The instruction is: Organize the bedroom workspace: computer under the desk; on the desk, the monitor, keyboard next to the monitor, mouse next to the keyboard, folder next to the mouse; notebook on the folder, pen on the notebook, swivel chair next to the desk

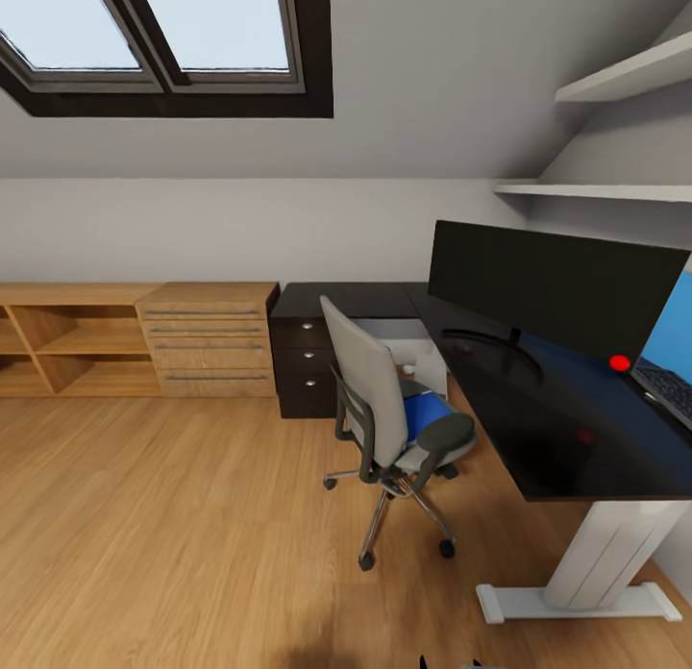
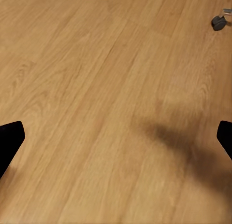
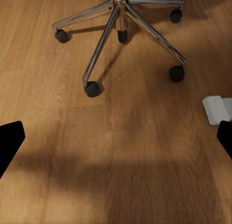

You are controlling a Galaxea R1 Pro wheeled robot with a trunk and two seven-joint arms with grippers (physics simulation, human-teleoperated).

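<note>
Pincers: both spread wide with nothing between them, judged from the wrist views, where each shows two dark fingertips at opposite edges; left pincer (image 2: 116, 137), right pincer (image 3: 116, 137).
Head view, surface: one glossy black L-shaped desk (image 1: 577, 438) on a white leg, its long arm running from the right foreground back toward the wall, its short arm turning left to black drawers (image 1: 303, 366) with silver knobs.
Head view, monitor: one monitor (image 1: 553, 284) upright on the surface, long axis along the long arm, black screen facing the chair side, red dot at its lower right corner.
Head view, keyboard: one keyboard (image 1: 668, 385) partly cut by the right edge, lying on the surface behind the monitor.
Head view, swivel chair: one swivel chair (image 1: 389, 414) just beside the surface, backrest toward the camera.
Head view, folder: one blue folder (image 1: 423, 414) on the chair seat.
Head view, rest: wooden cabinets (image 1: 144, 337) along the wall, left of the drawers.
Left wrist view: wooden floor (image 2: 96, 89); one castor at a corner.
Right wrist view: chrome star base and four castors of the chair, and the white foot (image 3: 217, 109) of the surface's leg.
</note>
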